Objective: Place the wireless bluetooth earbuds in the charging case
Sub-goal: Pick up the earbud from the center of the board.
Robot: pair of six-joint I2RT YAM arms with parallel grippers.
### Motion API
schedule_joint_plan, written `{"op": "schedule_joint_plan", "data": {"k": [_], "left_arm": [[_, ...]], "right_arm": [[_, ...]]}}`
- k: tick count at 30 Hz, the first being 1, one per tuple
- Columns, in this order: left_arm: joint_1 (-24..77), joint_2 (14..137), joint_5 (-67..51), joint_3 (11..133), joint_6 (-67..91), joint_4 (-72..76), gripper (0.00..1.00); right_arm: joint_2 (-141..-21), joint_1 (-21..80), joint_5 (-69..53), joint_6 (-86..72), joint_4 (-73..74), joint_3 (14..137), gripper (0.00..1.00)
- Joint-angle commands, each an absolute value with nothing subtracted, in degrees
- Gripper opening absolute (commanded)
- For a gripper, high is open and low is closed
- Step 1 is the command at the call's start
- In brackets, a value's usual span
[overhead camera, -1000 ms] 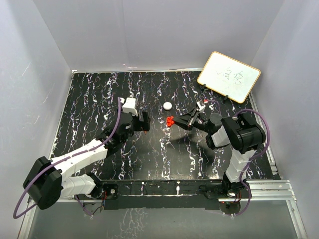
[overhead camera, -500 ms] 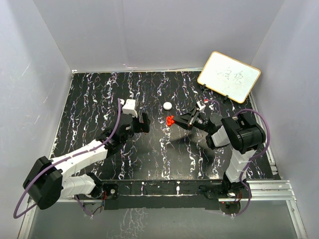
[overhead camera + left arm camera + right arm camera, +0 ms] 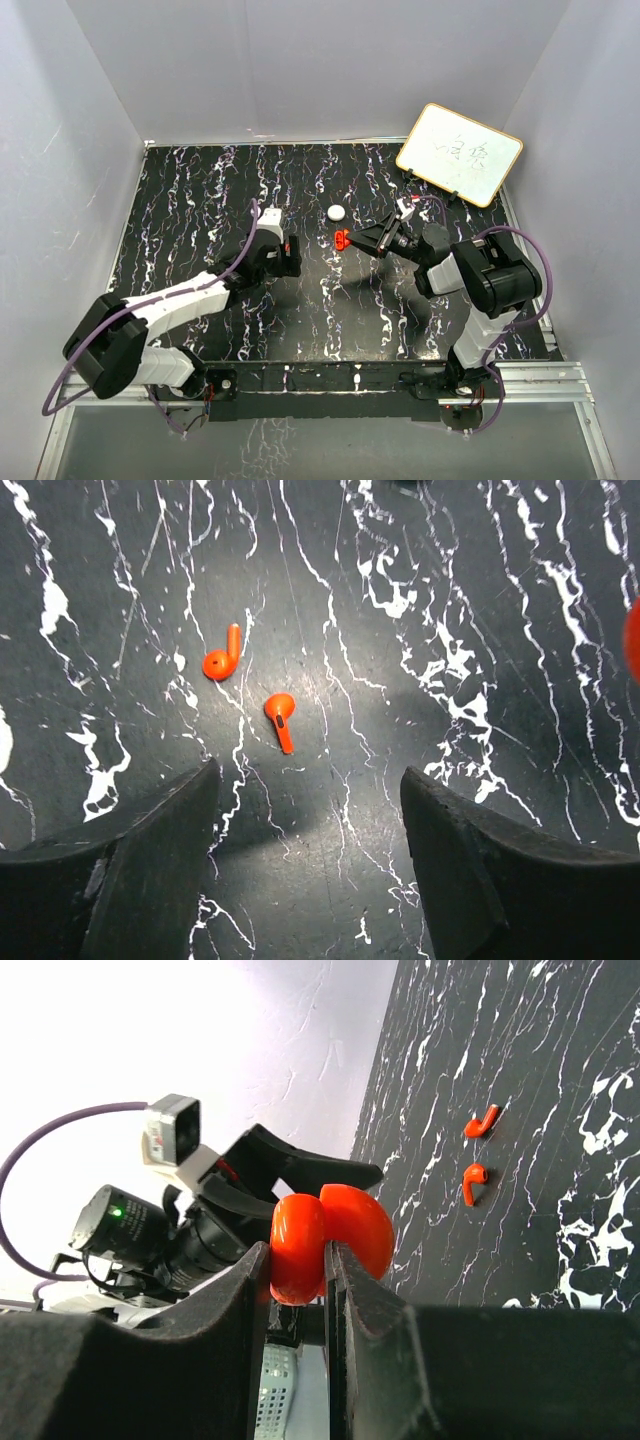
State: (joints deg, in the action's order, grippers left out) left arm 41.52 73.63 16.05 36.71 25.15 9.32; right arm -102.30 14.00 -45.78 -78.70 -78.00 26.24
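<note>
Well inside table [image 3: 200, 200] edges, left pincer [image 3: 310, 775] wide over red earbuds [image 3: 281, 718], right pincer [image 3: 298, 1255] clamping red case [image 3: 352, 1225]

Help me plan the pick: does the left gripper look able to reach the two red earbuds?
Probably yes. The left gripper hangs open just short of both earbuds, which lie bare on the table with nothing between. The right gripper holds the charging case apart from them.

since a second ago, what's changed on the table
The left end effector came down closer to the table, over the two red earbuds, jaws open; nothing taken or let go. The right end effector keeps its grip on the red case, and the white disc has not moved.
</note>
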Motion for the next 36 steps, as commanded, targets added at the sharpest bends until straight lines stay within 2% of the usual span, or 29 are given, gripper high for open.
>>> {"op": "schedule_joint_plan", "data": {"k": [1, 3, 9, 18, 36], "left_arm": [[41.0, 75.9, 13.4, 37.8, 27.2, 8.1, 0.69], [40.8, 77.7, 13.4, 38.5, 27.1, 8.1, 0.67], [40.4, 84.7, 13.7, 42.1, 26.1, 5.8, 0.5], [39.7, 88.4, 14.5, 42.9, 25.8, 6.7, 0.47], [38.7, 91.7, 15.0, 43.4, 24.6, 9.1, 0.33]], "right_arm": [[-100.1, 14.0, -44.9, -76.2, -77.8, 28.6, 0.0], [-100.1, 14.1, -45.1, -76.2, -77.7, 28.8, 0.0], [-100.6, 14.1, -45.5, -76.3, -77.6, 29.6, 0.0], [-100.7, 14.0, -45.7, -76.2, -77.7, 29.6, 0.0], [-100.5, 14.1, -45.6, -76.1, -77.8, 29.0, 0.0]]}}
